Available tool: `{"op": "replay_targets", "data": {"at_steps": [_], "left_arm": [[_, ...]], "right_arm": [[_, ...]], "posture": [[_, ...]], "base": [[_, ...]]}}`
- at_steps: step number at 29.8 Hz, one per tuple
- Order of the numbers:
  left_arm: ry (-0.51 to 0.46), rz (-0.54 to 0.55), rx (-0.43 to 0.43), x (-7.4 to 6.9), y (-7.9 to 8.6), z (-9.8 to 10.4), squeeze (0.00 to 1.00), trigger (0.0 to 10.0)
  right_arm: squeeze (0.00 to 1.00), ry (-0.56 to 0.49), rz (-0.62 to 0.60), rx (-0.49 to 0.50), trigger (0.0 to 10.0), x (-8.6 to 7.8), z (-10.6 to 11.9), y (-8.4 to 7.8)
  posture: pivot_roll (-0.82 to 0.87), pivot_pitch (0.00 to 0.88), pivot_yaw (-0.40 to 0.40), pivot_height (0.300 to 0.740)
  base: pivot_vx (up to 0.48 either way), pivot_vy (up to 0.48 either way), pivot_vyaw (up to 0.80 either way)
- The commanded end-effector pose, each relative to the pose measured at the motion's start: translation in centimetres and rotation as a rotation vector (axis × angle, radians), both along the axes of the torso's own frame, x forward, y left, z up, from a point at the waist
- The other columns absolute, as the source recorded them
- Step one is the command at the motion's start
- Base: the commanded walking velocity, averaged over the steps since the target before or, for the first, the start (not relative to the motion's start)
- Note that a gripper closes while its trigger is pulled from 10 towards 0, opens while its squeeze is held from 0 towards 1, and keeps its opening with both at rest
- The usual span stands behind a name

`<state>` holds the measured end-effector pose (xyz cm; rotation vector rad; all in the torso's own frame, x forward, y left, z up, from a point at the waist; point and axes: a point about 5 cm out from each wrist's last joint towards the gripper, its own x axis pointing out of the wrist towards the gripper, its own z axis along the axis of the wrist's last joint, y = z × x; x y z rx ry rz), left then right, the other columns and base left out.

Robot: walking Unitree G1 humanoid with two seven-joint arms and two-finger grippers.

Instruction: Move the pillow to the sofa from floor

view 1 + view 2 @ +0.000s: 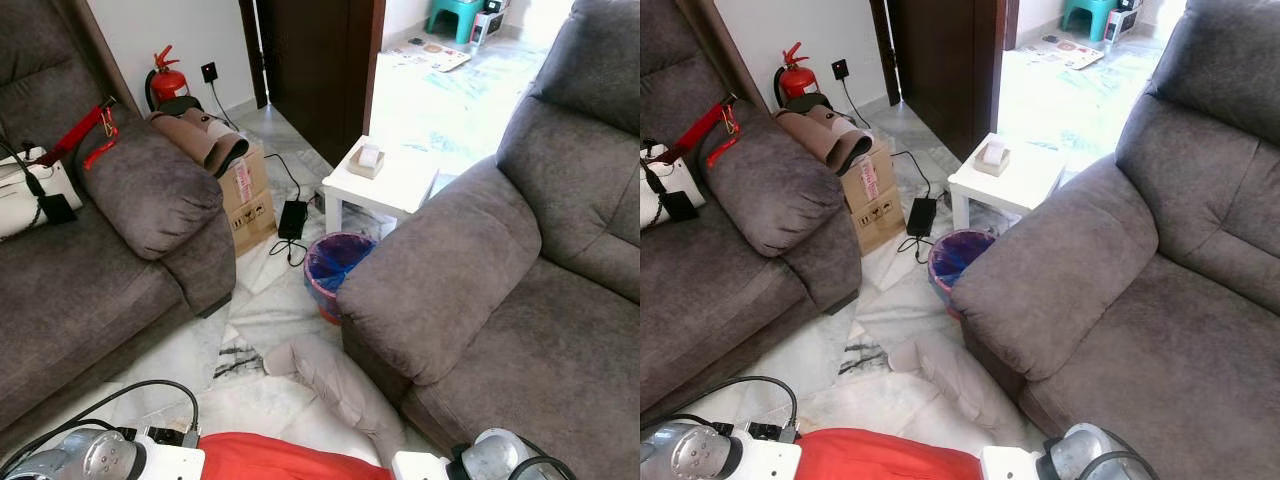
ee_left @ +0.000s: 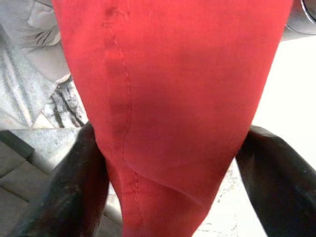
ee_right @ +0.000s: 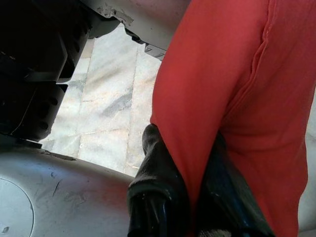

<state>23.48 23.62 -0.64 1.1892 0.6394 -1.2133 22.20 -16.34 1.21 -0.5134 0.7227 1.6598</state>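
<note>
Red pillow [image 1: 270,460] cut off at frame bottom, pinched by left gripper [image 2: 168,163] and right gripper [image 3: 197,182]; marble floor [image 1: 270,300] open between sofas [image 1: 520,280].

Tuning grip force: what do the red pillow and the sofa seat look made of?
Red pillow: looks like matte woven fabric over soft filling; a stitched seam shows and it pinches in between the left gripper's fingers. Sofa: grey suede-like or microfibre upholstery, probably; soft sheen, padded bulges.
</note>
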Motion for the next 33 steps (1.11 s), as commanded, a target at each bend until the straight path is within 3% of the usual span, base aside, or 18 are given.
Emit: {"op": "replay_targets", "data": {"at_steps": [1, 33], "left_arm": [[0.029, -0.024, 0.022, -0.7, 0.3, -0.5, 0.0, 0.0], [0.066, -0.088, -0.027, -0.9, -0.8, -0.5, 0.0, 0.0]], "right_arm": [[0.0, 0.004, 0.045, 0.032, 10.0, -0.2, 0.5, 0.4], [0.0, -0.001, 0.045, 0.031, 10.0, -0.2, 0.3, 0.7]], "posture": [[0.08, 0.154, 0.042, 0.74], [0.1, 0.176, 0.038, 0.74]], "base": [[0.0, 0.0, 0.0], [0.0, 0.0, 0.0]]}}
